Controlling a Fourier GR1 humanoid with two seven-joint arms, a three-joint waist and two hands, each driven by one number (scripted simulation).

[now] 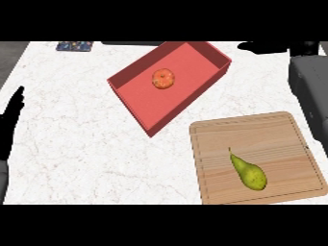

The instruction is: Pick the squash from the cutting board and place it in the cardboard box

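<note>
**Squash on the board, box apart**

On the wooden cutting board (280,129), at the table's (74,125) near right, the green squash (248,173) lies flat, thin stem toward the red-walled box (134,98), which holds an orange fruit (163,79). The left hand (3,127) rests at the left edge, fingers straight, holding nothing. The right hand (266,46) shows dark at the top right; whether its fingers are open cannot be told. A sound grasp would likely take the squash's thick lower body, then clear the box's near wall.
</note>
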